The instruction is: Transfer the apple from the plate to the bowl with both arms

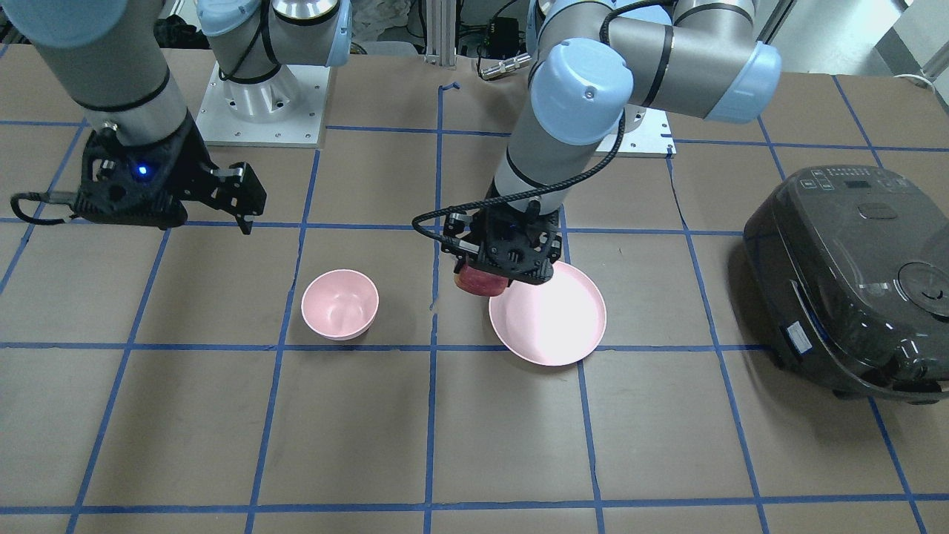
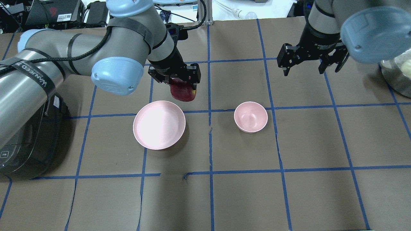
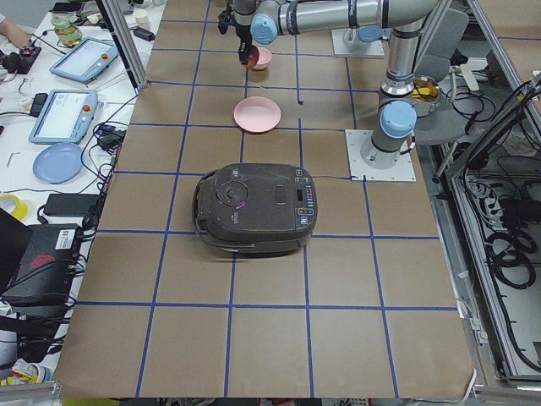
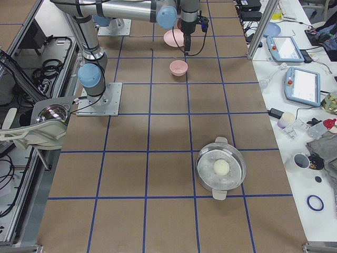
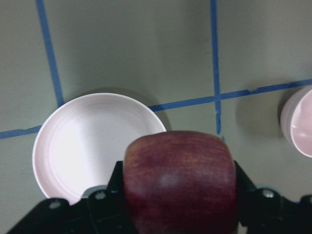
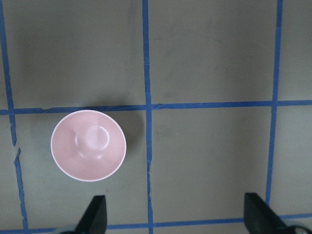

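Note:
My left gripper (image 2: 179, 84) is shut on the dark-red apple (image 2: 182, 93) and holds it in the air over the table, just beyond the far edge of the pale-pink plate (image 2: 159, 125). In the left wrist view the apple (image 5: 180, 170) fills the space between the jaws, with the bare plate (image 5: 92, 146) below and the bowl's rim (image 5: 300, 122) at the right. The small pink bowl (image 2: 250, 117) stands to the plate's right and holds nothing. My right gripper (image 2: 303, 69) is open and empty, raised beyond the bowl. The bowl (image 6: 88, 145) shows below it in the right wrist view.
A dark rice cooker (image 2: 22, 141) sits at the table's left end, beside the left arm. A steel pot (image 2: 398, 77) with a pale round object in it stands at the right end. Blue tape lines grid the brown table (image 2: 244, 192).

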You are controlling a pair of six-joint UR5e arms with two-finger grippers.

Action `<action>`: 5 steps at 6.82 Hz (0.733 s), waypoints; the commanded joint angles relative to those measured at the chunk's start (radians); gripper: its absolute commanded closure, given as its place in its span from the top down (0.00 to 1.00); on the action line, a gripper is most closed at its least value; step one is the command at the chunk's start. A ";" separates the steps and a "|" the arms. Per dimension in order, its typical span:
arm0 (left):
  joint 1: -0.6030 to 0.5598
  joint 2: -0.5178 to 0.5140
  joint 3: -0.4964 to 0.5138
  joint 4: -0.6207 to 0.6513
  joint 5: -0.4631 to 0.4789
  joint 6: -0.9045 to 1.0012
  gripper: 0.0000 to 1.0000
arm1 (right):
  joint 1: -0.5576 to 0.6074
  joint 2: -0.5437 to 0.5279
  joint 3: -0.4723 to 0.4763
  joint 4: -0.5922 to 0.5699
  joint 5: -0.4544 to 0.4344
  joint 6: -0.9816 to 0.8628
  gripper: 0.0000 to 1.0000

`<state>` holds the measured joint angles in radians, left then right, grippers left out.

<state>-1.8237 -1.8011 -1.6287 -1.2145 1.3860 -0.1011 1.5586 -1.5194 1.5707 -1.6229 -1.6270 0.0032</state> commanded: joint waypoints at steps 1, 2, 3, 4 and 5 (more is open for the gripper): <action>-0.092 -0.041 0.001 0.071 -0.034 -0.211 0.00 | 0.001 -0.008 -0.083 0.075 0.004 0.000 1.00; -0.123 -0.076 0.001 0.116 -0.038 -0.285 0.00 | 0.001 -0.004 -0.096 0.074 0.015 0.000 1.00; -0.158 -0.110 0.001 0.177 -0.053 -0.386 0.00 | 0.000 0.004 -0.106 0.072 0.025 0.000 1.00; -0.172 -0.141 0.001 0.249 -0.071 -0.472 0.00 | 0.000 0.007 -0.112 0.069 0.029 0.000 1.00; -0.180 -0.174 0.003 0.285 -0.073 -0.482 0.00 | 0.000 0.010 -0.116 0.064 0.029 0.000 1.00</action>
<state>-1.9879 -1.9360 -1.6270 -0.9869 1.3220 -0.5343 1.5587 -1.5137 1.4615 -1.5540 -1.6010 0.0030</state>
